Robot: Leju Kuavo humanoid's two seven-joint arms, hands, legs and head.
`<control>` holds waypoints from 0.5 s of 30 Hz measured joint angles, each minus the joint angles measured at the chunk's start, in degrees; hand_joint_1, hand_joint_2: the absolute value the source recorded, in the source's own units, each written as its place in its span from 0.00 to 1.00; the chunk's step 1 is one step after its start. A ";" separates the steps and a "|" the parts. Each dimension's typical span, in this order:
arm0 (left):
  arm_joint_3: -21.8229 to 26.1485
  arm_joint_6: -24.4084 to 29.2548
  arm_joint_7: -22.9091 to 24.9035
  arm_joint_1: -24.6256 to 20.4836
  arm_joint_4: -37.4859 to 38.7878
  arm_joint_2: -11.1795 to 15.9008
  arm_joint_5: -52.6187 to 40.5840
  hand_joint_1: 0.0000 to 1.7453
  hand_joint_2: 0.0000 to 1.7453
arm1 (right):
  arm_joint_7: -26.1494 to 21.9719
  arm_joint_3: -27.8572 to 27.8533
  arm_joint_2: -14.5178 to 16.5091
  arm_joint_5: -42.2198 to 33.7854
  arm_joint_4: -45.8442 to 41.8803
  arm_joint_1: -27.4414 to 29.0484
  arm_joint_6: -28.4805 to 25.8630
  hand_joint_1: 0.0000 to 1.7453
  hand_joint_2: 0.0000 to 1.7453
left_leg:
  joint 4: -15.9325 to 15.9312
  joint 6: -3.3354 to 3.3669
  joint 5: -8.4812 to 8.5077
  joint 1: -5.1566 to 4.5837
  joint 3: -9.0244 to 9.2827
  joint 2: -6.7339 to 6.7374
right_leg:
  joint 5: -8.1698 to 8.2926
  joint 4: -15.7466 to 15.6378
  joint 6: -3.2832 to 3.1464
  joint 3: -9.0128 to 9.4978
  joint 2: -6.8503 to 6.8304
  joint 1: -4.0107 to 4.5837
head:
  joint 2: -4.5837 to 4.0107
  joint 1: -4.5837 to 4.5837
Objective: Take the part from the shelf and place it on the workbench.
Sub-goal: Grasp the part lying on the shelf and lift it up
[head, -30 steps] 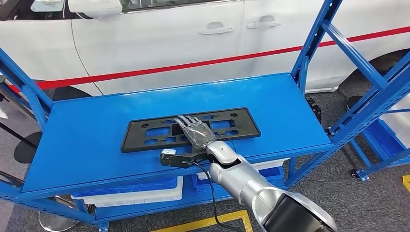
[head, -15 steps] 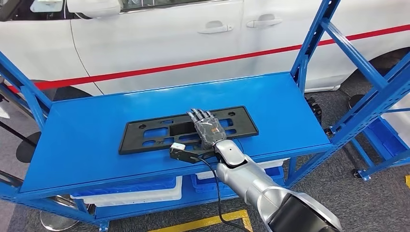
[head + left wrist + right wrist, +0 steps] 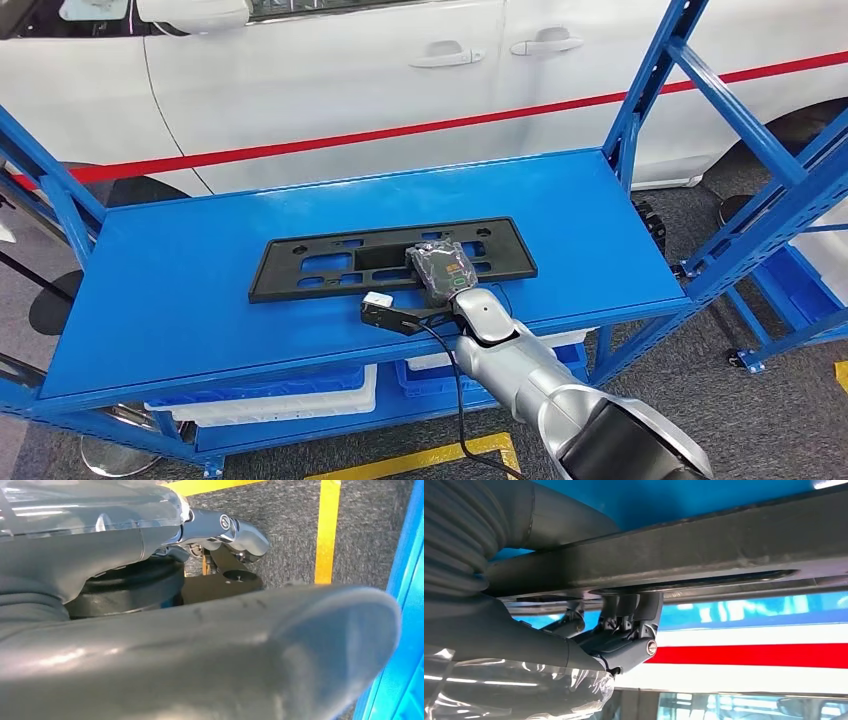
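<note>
The part is a long black plastic plate frame (image 3: pixel 330 265) with cut-outs, lying flat in the middle of the blue shelf deck (image 3: pixel 180 290). My right hand (image 3: pixel 440 268) sits on its right-of-centre portion, fingers curled down into a cut-out. In the right wrist view the dark fingers (image 3: pixel 626 625) hook one side of the frame's black rail (image 3: pixel 704 555) and the grey thumb (image 3: pixel 549 520) lies against the other, so the hand grips the rail. My left hand (image 3: pixel 225 645) hangs over grey carpet, thumb apart from its fingers (image 3: pixel 225 527), holding nothing.
A white car (image 3: pixel 350 80) with a red stripe stands close behind the shelf. Blue uprights (image 3: pixel 650 80) and diagonal braces (image 3: pixel 770 200) frame the right side. White bins (image 3: pixel 280 405) sit under the deck. Yellow floor tape (image 3: pixel 420 460) runs in front.
My right hand slid a little to the right along the frame, and its fingers went from lying flat on top to curling down around the rail.
</note>
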 joint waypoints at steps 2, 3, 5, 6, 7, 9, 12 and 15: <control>0.13 0.00 -0.11 -0.04 0.00 -0.13 -0.02 0.00 0.00 | 0.35 -0.70 -0.48 0.06 0.03 -0.10 -0.21 0.95 1.00 | -0.55 0.68 0.41 0.29 0.22 0.04 | -1.40 2.01 0.64 -0.86 -0.01 -0.03 | 0.00 0.08; 0.18 0.00 -0.18 -0.09 0.00 -0.20 -0.04 0.00 0.00 | 0.59 -1.08 -0.84 0.12 0.05 -0.13 -0.31 0.95 1.00 | -0.75 0.92 0.56 0.40 0.28 0.07 | -2.94 4.64 0.89 -2.10 -0.01 -0.07 | 0.00 0.14; 0.29 0.00 -0.29 -0.09 0.00 -0.23 -0.11 0.00 0.00 | 0.99 -1.82 -1.68 0.25 0.14 -0.03 -0.67 0.94 1.00 | -0.75 1.16 0.59 0.35 0.17 0.05 | -6.45 12.28 1.26 -5.90 -0.01 -0.20 | 0.00 0.23; 0.33 0.00 -0.31 -0.04 0.00 -0.24 -0.15 0.00 0.00 | 1.12 -2.18 -2.10 0.27 0.20 0.09 -0.96 0.95 1.00 | -0.71 1.17 0.57 0.35 0.15 0.03 | -7.19 15.11 1.37 -7.38 -0.02 -0.27 | 0.00 0.24; 0.37 0.00 -0.32 -0.01 0.00 -0.24 -0.20 0.00 0.00 | 1.22 -2.54 -2.48 0.27 0.27 0.19 -1.28 0.95 1.00 | -0.67 1.16 0.54 0.35 0.18 -0.01 | -6.87 16.10 1.45 -7.99 -0.03 -0.35 | 0.00 0.24; 0.40 0.00 -0.32 0.00 0.00 -0.25 -0.34 0.00 0.00 | 1.59 -3.36 -3.13 0.25 0.34 0.24 -1.88 0.95 1.00 | -0.56 0.99 0.39 0.35 0.38 -0.12 | -3.36 11.32 1.37 -5.78 -0.08 -0.50 | 0.00 0.24; 0.49 0.01 -0.31 -0.07 0.00 -0.27 -0.45 0.00 0.00 | 1.78 -4.49 -3.77 0.21 0.37 0.20 -2.85 0.97 1.00 | -0.13 0.31 -0.06 0.15 0.37 -0.23 | 0.48 1.12 0.74 -0.97 -0.14 -0.38 | -0.01 0.22; 0.67 0.14 -0.29 -0.11 0.00 -0.24 -0.66 0.00 0.00 | 1.00 -5.45 -4.02 0.23 0.38 0.24 -4.87 0.99 1.00 | -0.06 -0.66 -0.30 0.10 0.27 -0.21 | 0.54 0.00 -0.22 -0.57 -0.03 -0.13 | 0.00 0.20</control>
